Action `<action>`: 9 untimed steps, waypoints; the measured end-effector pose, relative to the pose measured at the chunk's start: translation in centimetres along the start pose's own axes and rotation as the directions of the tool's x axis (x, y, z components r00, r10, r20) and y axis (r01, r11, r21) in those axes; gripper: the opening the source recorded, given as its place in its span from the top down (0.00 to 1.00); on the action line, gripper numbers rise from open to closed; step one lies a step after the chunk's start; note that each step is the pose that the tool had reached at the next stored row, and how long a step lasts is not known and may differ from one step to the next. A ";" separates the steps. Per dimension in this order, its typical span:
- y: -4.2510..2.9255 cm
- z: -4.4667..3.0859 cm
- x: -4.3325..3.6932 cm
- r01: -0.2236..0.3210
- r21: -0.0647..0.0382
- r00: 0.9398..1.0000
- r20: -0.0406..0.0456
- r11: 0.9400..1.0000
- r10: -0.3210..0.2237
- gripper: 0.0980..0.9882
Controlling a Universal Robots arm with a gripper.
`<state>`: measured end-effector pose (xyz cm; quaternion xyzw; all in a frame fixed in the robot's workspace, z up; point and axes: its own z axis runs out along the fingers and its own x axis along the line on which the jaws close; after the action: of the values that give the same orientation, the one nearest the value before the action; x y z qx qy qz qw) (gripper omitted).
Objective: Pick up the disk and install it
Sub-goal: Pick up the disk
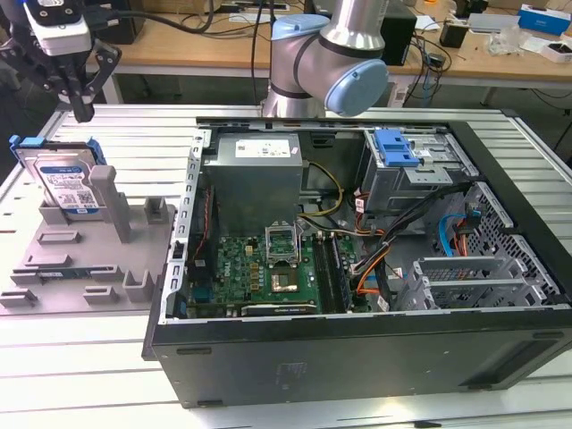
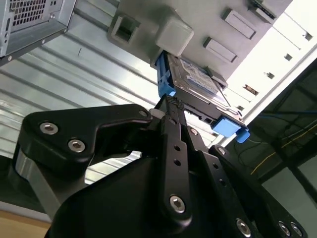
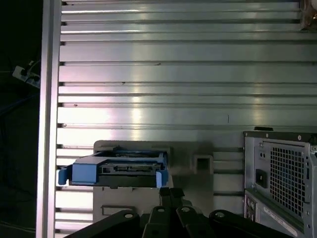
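The table (image 1: 80, 366) is ribbed silver aluminium slats, catching bright bands of overhead light. Behind it runs a wooden desk (image 1: 170, 46) strewn with black cables (image 1: 192, 18) and small boxes (image 1: 543, 18). The floor (image 3: 20, 148) is dark.

One disk (image 1: 63, 175); one grey fixture (image 1: 89, 264); one computer case (image 1: 357, 362).
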<state>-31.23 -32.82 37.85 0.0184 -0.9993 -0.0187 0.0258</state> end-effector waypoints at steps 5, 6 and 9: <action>0.11 0.14 -0.02 0.145 0.007 0.989 -0.006 0.989 -0.145 0.99; 0.11 0.27 -0.02 0.218 0.012 0.976 -0.009 0.976 -0.218 0.99; 0.10 0.45 -0.03 0.290 0.017 0.957 -0.013 0.957 -0.290 0.92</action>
<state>-31.22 -32.70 37.41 0.1650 -0.9858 -0.0131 0.0277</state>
